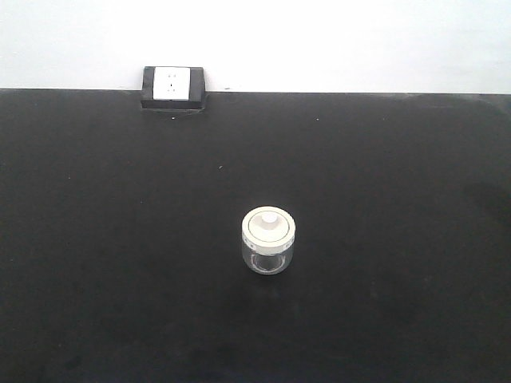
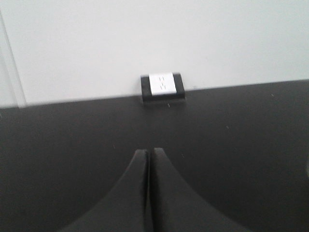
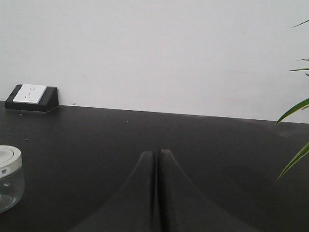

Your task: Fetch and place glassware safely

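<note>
Pressed shut and empty, the right pincer point(image 3: 155, 153) has the lidded glass jar point(image 3: 8, 176) upright on the black table point(image 3: 231, 154) toward nine o'clock, nearer it than the equally shut left pincer point(image 2: 148, 152).

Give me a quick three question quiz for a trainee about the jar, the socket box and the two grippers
1. True or false: the glass jar has its cream lid on.
2. Which wrist view shows the jar: A left, B right, C both?
3. Fill in: the black socket box sits at the table's far edge against the ____.

Key
1. True.
2. C; it shows at the left edge of the right wrist view, and a sliver of it at the right edge of the left wrist view.
3. Wall.
Both the left gripper and right gripper are shut and empty.
</note>
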Controlling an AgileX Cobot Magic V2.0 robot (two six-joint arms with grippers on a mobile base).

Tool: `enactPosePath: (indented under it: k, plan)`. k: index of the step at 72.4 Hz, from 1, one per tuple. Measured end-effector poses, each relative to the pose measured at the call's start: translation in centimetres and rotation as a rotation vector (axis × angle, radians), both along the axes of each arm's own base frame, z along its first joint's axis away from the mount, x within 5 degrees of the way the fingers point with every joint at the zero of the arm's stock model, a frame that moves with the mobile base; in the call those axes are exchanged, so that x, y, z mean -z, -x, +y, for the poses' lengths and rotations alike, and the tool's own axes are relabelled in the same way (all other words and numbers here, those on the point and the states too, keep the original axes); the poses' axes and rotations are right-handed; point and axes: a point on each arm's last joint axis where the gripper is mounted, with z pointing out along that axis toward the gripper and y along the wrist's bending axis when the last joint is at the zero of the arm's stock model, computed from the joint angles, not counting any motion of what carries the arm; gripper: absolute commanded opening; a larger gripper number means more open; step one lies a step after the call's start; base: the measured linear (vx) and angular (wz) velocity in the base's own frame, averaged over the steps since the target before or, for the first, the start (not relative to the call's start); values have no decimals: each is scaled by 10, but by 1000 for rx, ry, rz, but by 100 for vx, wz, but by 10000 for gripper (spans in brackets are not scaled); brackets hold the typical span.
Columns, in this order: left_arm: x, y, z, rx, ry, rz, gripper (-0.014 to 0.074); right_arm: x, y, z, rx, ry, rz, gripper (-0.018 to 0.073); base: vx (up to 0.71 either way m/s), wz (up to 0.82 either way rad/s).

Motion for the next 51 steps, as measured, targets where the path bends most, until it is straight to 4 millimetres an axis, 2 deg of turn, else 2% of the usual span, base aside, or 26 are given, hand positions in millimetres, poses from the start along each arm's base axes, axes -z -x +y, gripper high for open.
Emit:
enactPosePath:
  k: [19, 29, 51]
  plan:
    - [38, -6, 1, -16, 32, -24, -7, 0, 0, 0, 0, 0, 0, -8, 0, 0]
    - [37, -3, 3, -47, 81, -80, -7, 0, 0, 0, 0, 0, 0, -8, 0, 0]
    - [39, -3, 3, -52, 96, -61, -7, 0, 0, 0, 0, 0, 4, -8, 0, 0]
